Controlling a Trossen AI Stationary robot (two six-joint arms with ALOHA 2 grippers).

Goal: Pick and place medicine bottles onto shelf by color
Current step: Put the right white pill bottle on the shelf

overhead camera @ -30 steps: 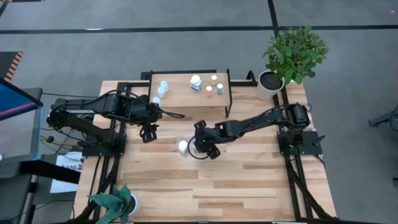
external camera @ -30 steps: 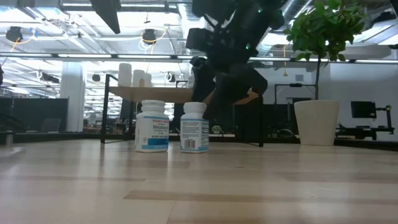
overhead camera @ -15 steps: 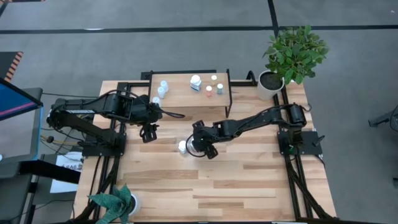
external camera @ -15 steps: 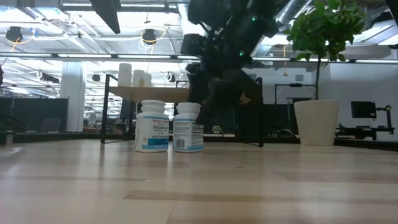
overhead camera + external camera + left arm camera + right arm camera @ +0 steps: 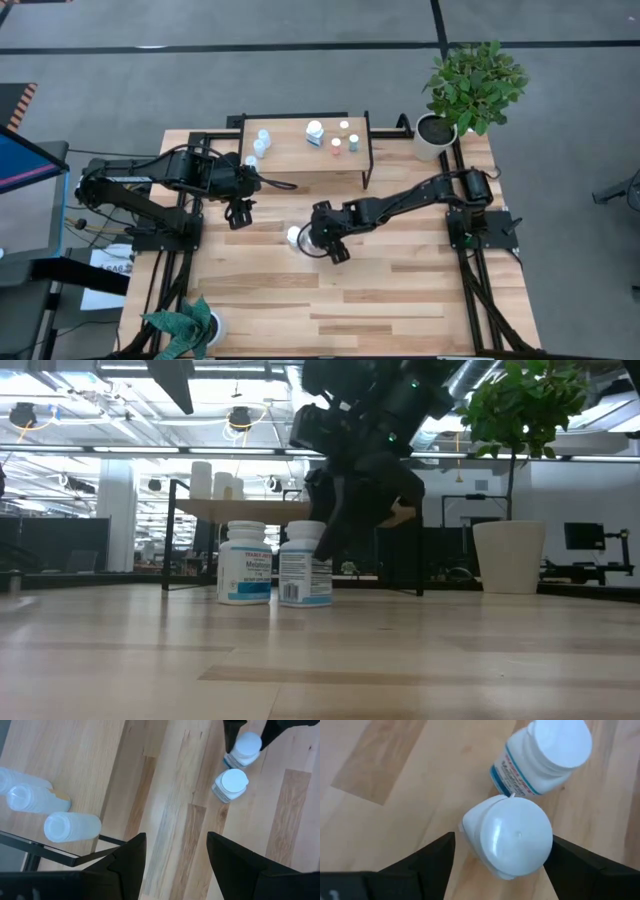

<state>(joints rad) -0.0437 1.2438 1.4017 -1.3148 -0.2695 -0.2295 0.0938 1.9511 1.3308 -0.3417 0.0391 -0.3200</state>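
Observation:
Two white-capped medicine bottles stand upright on the table. One bottle [image 5: 293, 237] [image 5: 245, 563] stands free. The other bottle [image 5: 507, 837] [image 5: 305, 565] sits between the open fingers of my right gripper [image 5: 502, 852] [image 5: 320, 240]. The shelf [image 5: 305, 155] at the far middle carries three whitish bottles on its left [image 5: 258, 147] [image 5: 55, 827], and a larger white bottle [image 5: 314, 130], a reddish bottle [image 5: 336, 143] and a greenish bottle [image 5: 353, 143] toward its right. My left gripper [image 5: 238, 212] [image 5: 175, 850] hovers open and empty by the shelf's near left corner. My right gripper comes from above, pointing down, with its fingers on either side of the bottle's white cap [image 5: 540, 845]. One finger [image 5: 570, 860] seems to lie against the cap's side; the other [image 5: 435, 857] stands a sliver off. The bottle stands on the table beside its neighbour.
A leafy plant in a white pot [image 5: 436, 135] stands at the table's far right corner, and a small plant [image 5: 185, 325] at the near left. The shelf's black legs [image 5: 365, 175] stand just beyond the two bottles. Bare planks [image 5: 400, 290] stretch toward the near edge.
My right gripper has shifted a little toward the table's near edge over its bottle. That bottle has slid a short way toward its neighbour and now stands close beside it, still upright.

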